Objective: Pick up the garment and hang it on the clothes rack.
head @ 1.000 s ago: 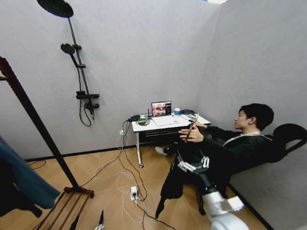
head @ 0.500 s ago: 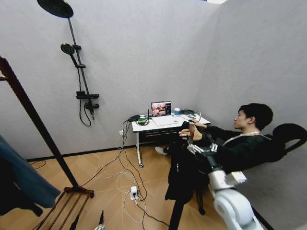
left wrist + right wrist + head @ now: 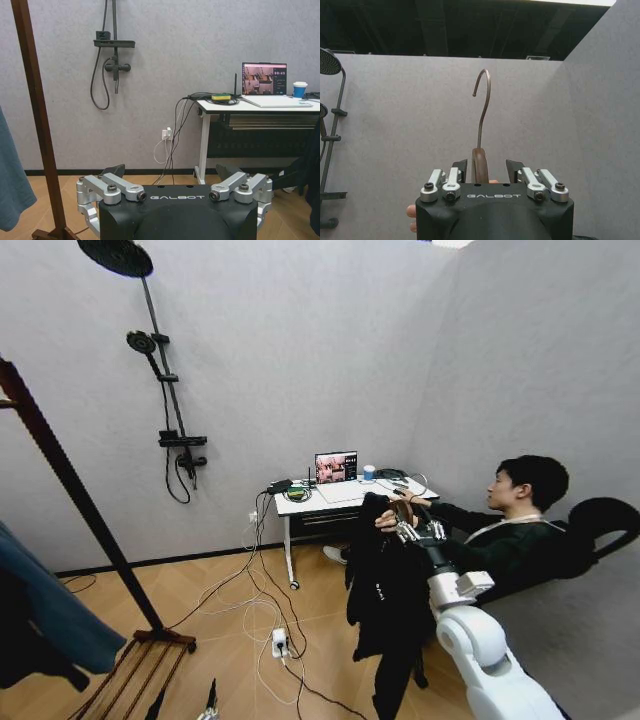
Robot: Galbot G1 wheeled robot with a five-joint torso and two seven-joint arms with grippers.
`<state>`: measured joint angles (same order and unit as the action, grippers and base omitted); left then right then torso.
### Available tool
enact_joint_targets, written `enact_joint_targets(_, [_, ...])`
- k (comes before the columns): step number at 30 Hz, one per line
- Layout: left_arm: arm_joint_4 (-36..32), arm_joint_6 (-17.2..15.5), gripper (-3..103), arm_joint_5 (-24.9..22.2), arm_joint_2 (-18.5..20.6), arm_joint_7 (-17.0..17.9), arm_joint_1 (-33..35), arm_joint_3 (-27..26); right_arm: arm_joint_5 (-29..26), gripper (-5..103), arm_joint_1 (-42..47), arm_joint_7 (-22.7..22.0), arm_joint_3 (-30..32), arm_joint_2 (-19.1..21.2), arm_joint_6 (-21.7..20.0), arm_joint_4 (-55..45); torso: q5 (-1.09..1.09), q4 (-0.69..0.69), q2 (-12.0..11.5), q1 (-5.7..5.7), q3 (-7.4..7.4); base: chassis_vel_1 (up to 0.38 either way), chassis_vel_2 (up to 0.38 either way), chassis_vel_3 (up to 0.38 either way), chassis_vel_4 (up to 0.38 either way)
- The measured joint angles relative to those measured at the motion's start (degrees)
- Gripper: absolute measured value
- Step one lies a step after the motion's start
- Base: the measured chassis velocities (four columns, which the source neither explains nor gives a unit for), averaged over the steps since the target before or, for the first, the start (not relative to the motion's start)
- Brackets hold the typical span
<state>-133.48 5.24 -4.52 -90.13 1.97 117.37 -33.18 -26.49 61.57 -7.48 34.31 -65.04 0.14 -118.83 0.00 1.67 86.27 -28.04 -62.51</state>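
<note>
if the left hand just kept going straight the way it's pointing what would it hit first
Probably the grey wall ahead: the left hand aims between the clothes rack upright and the white desk. Depth is unclear.

Open wood floor between dark brown wooden clothes rack and white desk; tangled cables and white power strip along desk's left edge.

rack top cropped, garment hem cut off
</note>
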Motion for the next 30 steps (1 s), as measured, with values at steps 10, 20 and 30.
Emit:
enact_joint_targets(10, [0.0, 0.0, 100, 0.0, 0.0, 0.0, 0.0, 0.0, 1.3, 11, 0.2, 1.1, 0.2, -1.4, 3.4, 0.9, 0.0, -0.03, 0.0, 0.01, 0.0, 0.0, 0.0, 0.0, 0.0])
enact_joint_targets(20, [0.0, 0.0, 100, 0.0, 0.0, 0.0, 0.0, 0.0, 3.4, 10, 0.3, 0.8, 0.8, -1.3, 6.1, 1.8, 0.01, 0.01, 0.0, 0.01, 0.0, 0.0, 0.0, 0.0, 0.0])
enact_joint_targets(30, [0.0, 0.0, 100, 0.0, 0.0, 0.0, 0.0, 0.0, 3.0, 10, 2.6, 2.4, 0.1, 2.7, 7.5, 0.2, 0.0, 0.01, 0.0, 0.01, 0.0, 0.0, 0.0, 0.0, 0.0])
